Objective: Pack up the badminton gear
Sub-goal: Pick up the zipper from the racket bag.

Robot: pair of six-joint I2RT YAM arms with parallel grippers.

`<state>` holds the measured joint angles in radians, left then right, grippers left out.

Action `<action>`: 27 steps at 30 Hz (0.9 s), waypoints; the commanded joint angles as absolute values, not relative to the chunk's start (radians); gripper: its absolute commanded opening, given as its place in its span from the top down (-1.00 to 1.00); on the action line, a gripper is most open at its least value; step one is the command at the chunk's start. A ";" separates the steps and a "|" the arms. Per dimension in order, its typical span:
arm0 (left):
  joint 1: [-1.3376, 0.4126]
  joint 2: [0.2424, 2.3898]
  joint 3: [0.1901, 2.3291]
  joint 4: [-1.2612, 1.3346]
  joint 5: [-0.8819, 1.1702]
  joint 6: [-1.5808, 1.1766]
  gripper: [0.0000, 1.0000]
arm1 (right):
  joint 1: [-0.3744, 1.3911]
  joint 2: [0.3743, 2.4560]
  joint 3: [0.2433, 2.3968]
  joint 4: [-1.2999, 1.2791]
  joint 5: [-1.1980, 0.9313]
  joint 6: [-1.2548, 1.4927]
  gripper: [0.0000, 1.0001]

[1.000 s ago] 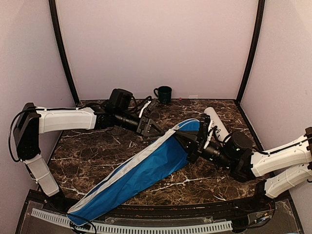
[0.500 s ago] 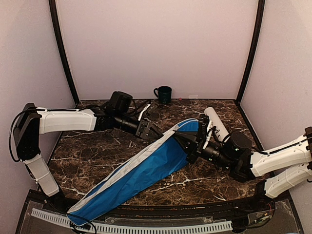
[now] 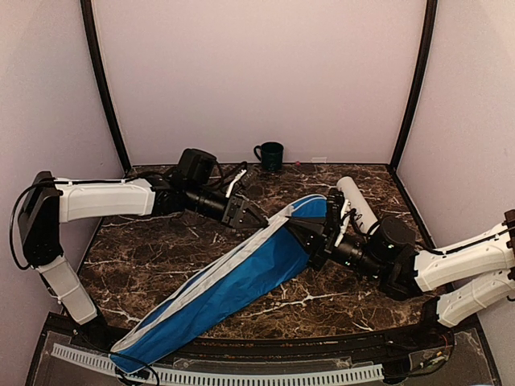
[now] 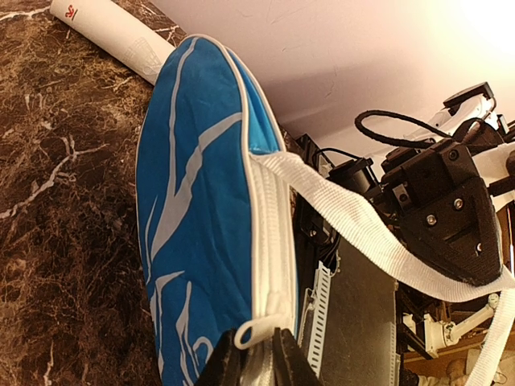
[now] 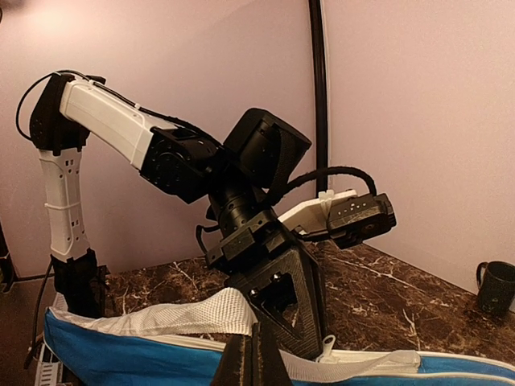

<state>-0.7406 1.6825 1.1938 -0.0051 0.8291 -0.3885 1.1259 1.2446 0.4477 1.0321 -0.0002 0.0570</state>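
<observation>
Cover: the blue cover is being held up on edge, slantwise across the desk, its narrow end reaching past the near-left edge and its broad head pointing toward centre-right, between the two arms.
Left arm: the left pincer is pinching the white zip seam on the cover's upper edge, fingers nearly together. Whether it is holding the slider itself or only the piping is hard to tell in the wrist view.
Right arm: the right pincer is clamping, fully closed, on the white webbing band at the head end.
Tube: the white tube is lying behind the right arm, just beside the cover's head.
Bystander: the dark green mug is standing by the back wall, well apart.
Handling: the cover is looking light, limp and probably slick — flat panels will likely fold and slip. The stitched seam, webbing or zip tab are the better holds, with one end braced while the zip is running.
</observation>
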 commanded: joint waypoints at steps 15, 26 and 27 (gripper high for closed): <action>-0.746 1.633 1.200 0.003 0.835 -0.381 0.58 | 1.133 1.220 0.469 1.018 -0.003 0.051 1.00; -0.746 1.626 1.203 0.003 0.818 -0.376 0.45 | 1.134 1.228 0.472 1.016 -0.012 0.055 1.00; -0.746 1.626 1.202 0.006 0.817 -0.375 0.45 | 1.133 1.229 0.473 1.014 -0.013 0.055 1.00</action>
